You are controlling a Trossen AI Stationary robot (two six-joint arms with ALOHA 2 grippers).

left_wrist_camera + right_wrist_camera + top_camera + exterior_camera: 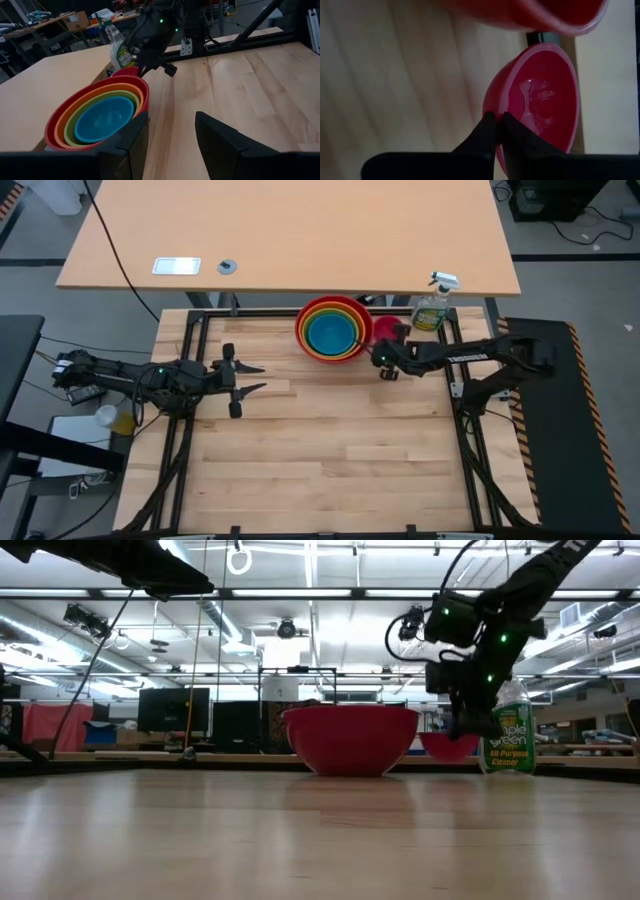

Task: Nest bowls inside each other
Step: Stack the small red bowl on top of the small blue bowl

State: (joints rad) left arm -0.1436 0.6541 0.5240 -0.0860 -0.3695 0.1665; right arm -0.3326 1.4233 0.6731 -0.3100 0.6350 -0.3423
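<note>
A red bowl [330, 328] stands on its base at the table's far edge. An orange, a lime green and a blue bowl [104, 119] sit nested inside it. Just right of the stack is the small magenta pink bowl [389, 329], with my right gripper [384, 350] shut on it. In the low view this bowl [449, 747] shows behind the gripper [463, 726]. My left gripper [255, 378] waits open over the table's left middle, pointing right, past the near side of the stack, with nothing between its fingers. My right gripper pinches the pink bowl's rim [495, 104] on the side toward the table's near edge, one finger inside the bowl and one on its outer wall. The fingers slant down from the near right. The bowl is tilted, and in the low view its underside looks slightly off the table.
A green spray bottle [432, 308] with a white trigger stands upright at the far right, close behind the pink bowl. A second, lighter table top [290, 230] lies beyond the far edge. The wooden surface [330, 450] stretches toward the near edge.
</note>
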